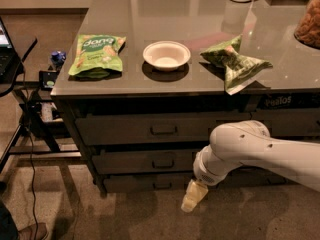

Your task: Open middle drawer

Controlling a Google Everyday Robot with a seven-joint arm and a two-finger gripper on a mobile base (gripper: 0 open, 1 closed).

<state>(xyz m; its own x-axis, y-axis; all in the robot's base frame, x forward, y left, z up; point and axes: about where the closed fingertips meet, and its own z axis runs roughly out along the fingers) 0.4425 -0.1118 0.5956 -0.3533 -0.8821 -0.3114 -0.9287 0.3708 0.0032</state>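
Counter [165, 14]: glossy grey top carrying a green chip bag [97, 54], a white bowl [166, 55] and a crumpled green snack bag [236, 62].
Middle drawer [130, 161]: shut, between the taller front above and the slimmest front below, with its small pull handle [163, 163] untouched.
End effector [194, 196]: pale, angled down-left, low before the slimmest front, right of and below the handle.
End effector opening: cannot tell; grasps nothing visible.
Arm [260, 151]: white, entering from the right.

Drawers [120, 130]: more than 3, incl. middle drawer [135, 162]. Snack bags [96, 55]: 2. Bowl [166, 55]: 1. Gripper [193, 199]: 1, lower centre.
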